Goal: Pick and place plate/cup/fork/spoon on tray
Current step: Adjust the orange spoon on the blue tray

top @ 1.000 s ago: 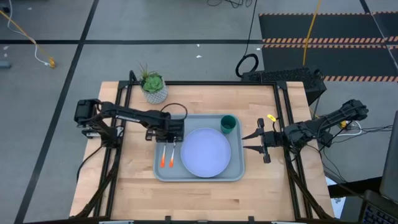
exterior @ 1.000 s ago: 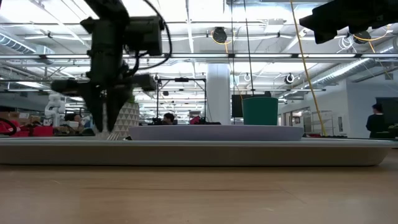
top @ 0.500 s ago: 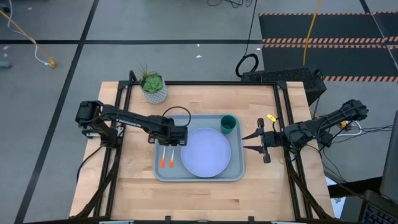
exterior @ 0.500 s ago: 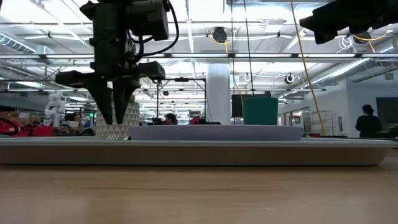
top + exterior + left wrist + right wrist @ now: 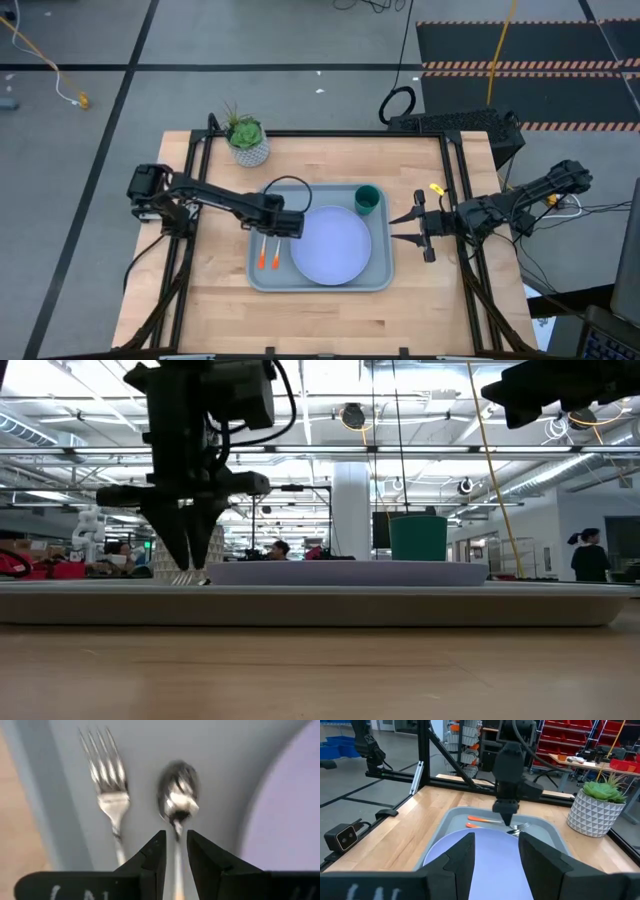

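The left end effector (image 5: 175, 851) hangs over the spoon (image 5: 177, 800) – fingers narrow, straddling its stem – beside the fork (image 5: 109, 785) on the tray (image 5: 380, 268). The right end effector (image 5: 408, 228) waits open at the desk's (image 5: 420, 300) edge.

Bright, even light falls from overhead fixtures, and seen from counter height the ceiling strips glare white, turning the left hand (image 5: 190, 565) into a dark silhouette. From above, shadows on the counter (image 5: 220, 290) are soft and faint. Close up, the spoon (image 5: 177, 795) is smeared with blur and flashes with reflections, while the fork (image 5: 107, 775) beside it reads sharper. The near counter surface at low level is out of focus.
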Tool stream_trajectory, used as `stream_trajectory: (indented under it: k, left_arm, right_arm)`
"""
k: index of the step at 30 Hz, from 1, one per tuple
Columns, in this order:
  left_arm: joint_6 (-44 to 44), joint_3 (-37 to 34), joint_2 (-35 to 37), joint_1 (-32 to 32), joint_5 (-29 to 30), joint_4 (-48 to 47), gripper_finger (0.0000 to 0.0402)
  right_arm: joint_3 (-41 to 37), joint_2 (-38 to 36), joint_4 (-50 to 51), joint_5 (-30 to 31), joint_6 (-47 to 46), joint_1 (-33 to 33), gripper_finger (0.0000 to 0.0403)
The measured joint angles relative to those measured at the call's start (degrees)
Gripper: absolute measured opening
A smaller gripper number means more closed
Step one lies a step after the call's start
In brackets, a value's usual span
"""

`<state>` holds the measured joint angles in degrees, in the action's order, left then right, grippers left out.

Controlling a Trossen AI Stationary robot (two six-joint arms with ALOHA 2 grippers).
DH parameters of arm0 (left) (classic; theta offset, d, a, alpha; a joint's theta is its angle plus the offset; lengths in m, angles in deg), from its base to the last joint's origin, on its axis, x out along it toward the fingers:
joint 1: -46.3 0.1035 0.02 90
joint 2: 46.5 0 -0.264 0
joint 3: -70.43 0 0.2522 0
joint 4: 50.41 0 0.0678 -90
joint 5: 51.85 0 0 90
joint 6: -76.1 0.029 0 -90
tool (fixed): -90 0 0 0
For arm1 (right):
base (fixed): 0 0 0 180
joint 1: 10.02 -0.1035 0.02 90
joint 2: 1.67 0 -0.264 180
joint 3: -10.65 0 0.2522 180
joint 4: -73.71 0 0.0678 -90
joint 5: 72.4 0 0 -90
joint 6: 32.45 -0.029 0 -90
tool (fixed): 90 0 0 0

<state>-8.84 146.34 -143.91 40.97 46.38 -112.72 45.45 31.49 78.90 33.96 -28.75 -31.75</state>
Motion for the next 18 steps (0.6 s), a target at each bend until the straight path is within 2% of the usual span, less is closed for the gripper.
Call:
stream_trajectory:
  k: [11, 18]
  left_arm:
    - [9.40, -0.07, -4.31, 5.90, 0.85, 4.61, 0.0081]
    - [10.95, -0.03, -4.61, 7.32, 0.23, 5.81, 0.0081]
  right_arm:
    - [0.00, 0.53, -0.10, 0.27, 0.29, 0.00, 0.0144]
    - [0.00, 0.90, -0.14, 0.27, 0.61, 0.02, 0.0144]
